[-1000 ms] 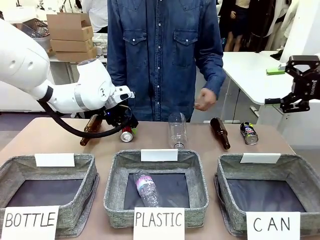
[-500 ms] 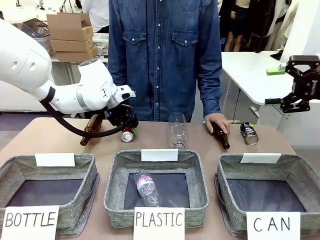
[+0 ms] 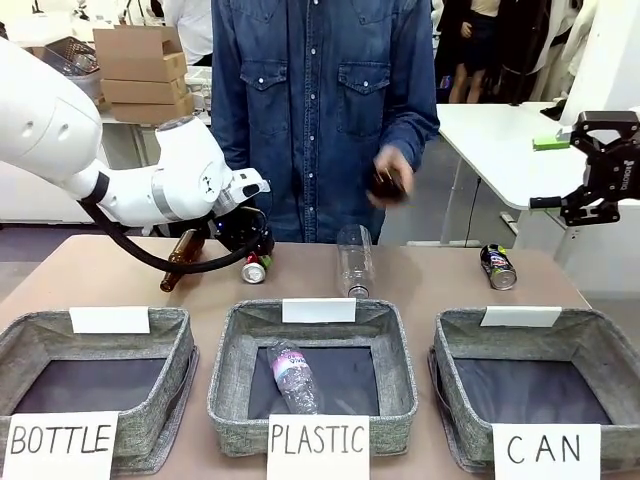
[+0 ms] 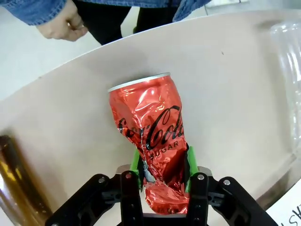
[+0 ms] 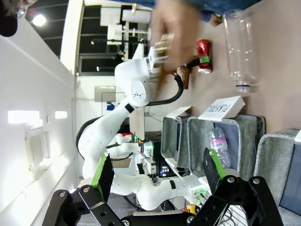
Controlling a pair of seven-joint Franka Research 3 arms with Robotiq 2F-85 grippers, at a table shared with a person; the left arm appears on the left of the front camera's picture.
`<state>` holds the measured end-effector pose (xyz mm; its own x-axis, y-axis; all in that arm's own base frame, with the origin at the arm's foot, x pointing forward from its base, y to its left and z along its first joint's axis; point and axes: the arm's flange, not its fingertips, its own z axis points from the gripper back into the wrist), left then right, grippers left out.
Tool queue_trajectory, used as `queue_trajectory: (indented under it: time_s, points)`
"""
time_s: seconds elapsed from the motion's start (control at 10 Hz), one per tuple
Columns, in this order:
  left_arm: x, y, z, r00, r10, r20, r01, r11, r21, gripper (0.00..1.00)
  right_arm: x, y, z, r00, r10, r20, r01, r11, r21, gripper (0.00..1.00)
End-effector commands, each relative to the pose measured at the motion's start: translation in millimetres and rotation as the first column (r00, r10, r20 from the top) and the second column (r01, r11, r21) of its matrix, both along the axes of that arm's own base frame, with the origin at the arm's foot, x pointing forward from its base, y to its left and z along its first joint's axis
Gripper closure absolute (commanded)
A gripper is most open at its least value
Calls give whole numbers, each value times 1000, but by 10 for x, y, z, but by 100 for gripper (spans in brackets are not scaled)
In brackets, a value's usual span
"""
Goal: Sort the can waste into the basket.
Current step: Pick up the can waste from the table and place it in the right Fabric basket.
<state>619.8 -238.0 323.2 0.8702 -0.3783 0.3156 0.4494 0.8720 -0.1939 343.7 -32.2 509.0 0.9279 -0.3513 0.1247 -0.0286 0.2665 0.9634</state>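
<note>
My left pincer (image 4: 162,165) is clamped on the red can (image 4: 149,125). The green pads (image 4: 135,162) press into its crumpled lower end from both sides. The can lies on its side on the counter (image 4: 225,94), with its silver rim pointing away from my fingers toward the far edge. A brown bottle (image 4: 14,188) lies just beside this pincer on one side. A clear plastic bottle (image 4: 287,61) lies near it on the other side, apart from the can. One hand of the person (image 4: 61,23) hangs beyond the counter's far edge, past the can's rim.

My right pincer (image 5: 157,169) is raised above the counter's right end, its jaws spread wide with nothing between them. The dark can (image 3: 497,266) lies on its side on the counter, below this pincer and a little toward the middle, touching nothing. The basket (image 3: 600,335) with the "CAN" sign sits on my side of that can, well apart from my left pincer and the red can. The person's other hand (image 3: 388,180) is lifted above the counter between my two pincers, holding something dark that is too blurred to make out.
</note>
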Motion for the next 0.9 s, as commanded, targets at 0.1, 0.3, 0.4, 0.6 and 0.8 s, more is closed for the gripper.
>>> queue_trajectory:
  time_s: [0.1, 0.3, 0.4, 0.6, 0.8]
  points:
    - [-392, 499, 749, 997, -18, -78, 14, 999, -51, 100, 41, 19, 15, 1000, 1, 29, -2, 1000, 14, 0]
    - [-865, 1322, 1514, 991, -121, -65, 115, 989, -89, 100, 41, 19, 15, 1000, 1, 29, -2, 1000, 14, 0]
    - [-1077, 1697, 1750, 991, -121, -62, 112, 986, -127, 100, 41, 19, 15, 1000, 1, 29, -2, 1000, 14, 0]
    - [-1457, 2413, 2029, 994, -97, -49, 91, 988, -122, 100, 41, 19, 15, 1000, 1, 29, -2, 1000, 14, 0]
    - [-1964, 3185, 2333, 996, -73, -41, 62, 973, -224, 100, 41, 19, 15, 1000, 1, 29, -2, 1000, 14, 0]
